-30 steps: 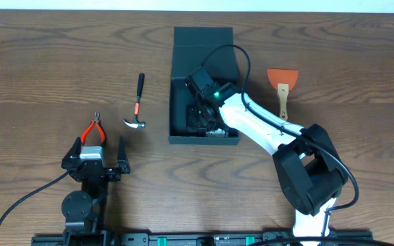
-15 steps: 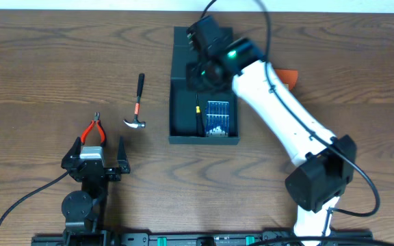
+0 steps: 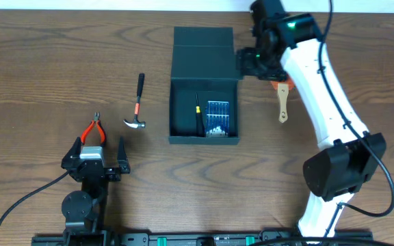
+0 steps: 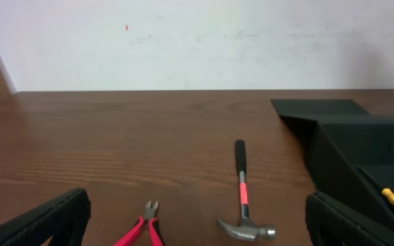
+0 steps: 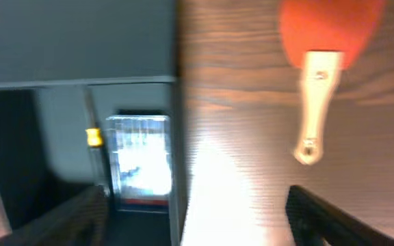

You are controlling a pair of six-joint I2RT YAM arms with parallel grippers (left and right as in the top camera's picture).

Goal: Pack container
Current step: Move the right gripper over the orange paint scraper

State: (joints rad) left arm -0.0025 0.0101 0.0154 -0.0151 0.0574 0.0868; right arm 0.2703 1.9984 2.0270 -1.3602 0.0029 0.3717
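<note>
Lower left, L fingers [image 4: 361, 222] wide open, empty; pliers [image 3: 94, 130] & hammer [image 3: 137, 106] just ahead on tabletop [image 3: 40, 61]. Container [image 3: 204, 139] mid-frame, lid up, part filled. Upper right, R fingers [image 5: 334, 229] spread wide, empty, above scraper [image 3: 282, 104]. Its handle runs top-to-bottom, just right of container. R arm nearer.

Right arm [image 3: 320, 89]: white shell links, black joint housings, bulky black motor block [image 3: 340, 171] at its low end. Green LED [image 3: 294, 25] lit on the black wrist. Thin black base cable [image 3: 392, 188] loops beside the block. Left arm [image 3: 87, 184]: all black, grey plate [image 3: 91, 152] on top, black floor cable [image 3: 20, 201] running toward the counter's front-left corner. Left gripper [image 4: 197, 201] fingers [image 4: 46, 222] matte black. Right gripper [image 5: 193, 195] fingers [image 5: 334, 219] dark, blurred.
</note>
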